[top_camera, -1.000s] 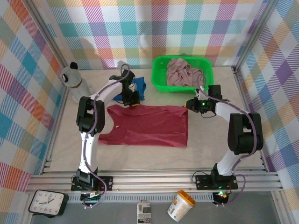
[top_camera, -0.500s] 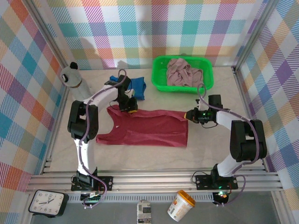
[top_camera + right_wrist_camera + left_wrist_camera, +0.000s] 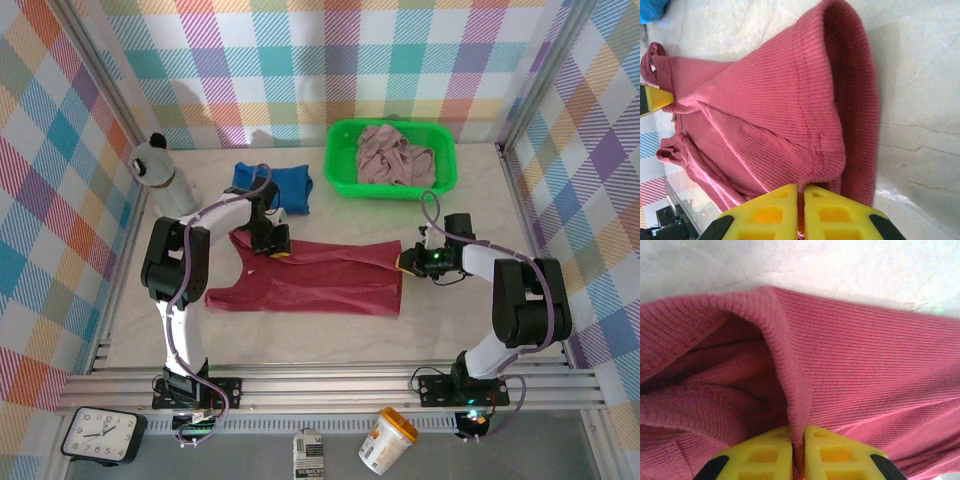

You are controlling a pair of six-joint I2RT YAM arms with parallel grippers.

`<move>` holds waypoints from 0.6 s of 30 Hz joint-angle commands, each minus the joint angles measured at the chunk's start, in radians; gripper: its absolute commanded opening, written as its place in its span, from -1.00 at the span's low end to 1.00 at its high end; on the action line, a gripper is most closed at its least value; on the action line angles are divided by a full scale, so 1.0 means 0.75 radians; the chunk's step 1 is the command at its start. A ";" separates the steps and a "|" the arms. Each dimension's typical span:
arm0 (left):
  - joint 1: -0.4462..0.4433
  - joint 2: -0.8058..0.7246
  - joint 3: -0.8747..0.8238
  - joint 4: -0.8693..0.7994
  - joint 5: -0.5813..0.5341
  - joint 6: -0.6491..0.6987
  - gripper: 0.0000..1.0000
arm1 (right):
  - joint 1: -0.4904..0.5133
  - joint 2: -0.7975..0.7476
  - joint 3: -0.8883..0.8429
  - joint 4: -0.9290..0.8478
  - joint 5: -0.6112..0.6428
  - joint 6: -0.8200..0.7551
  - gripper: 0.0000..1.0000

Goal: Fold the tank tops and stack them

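Green basket [image 3: 340, 170] sits at the table's [image 3: 300, 340] far edge. Grey bottle [image 3: 160, 175] stands far left. Clock [image 3: 98, 435] and white tub [image 3: 387, 440] lie below the near rail.

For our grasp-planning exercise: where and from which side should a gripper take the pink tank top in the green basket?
Pinch a raised fold atop the crumpled pink tank top, coming straight down; walls of the green basket likely block side approaches.

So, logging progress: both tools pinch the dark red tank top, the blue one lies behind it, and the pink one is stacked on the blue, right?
Not quite: the pink tank top lies bunched in the green basket, not on the blue tank top; the top external view shows it. The rest holds.
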 commanded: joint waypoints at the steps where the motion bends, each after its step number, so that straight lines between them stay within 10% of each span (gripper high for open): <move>1: 0.008 -0.052 -0.034 -0.003 -0.035 0.033 -0.75 | -0.005 -0.011 -0.010 -0.044 0.035 0.028 -0.75; 18: 0.007 -0.065 -0.073 -0.027 -0.046 0.073 -0.62 | 0.010 -0.131 -0.069 -0.197 0.068 0.056 -0.48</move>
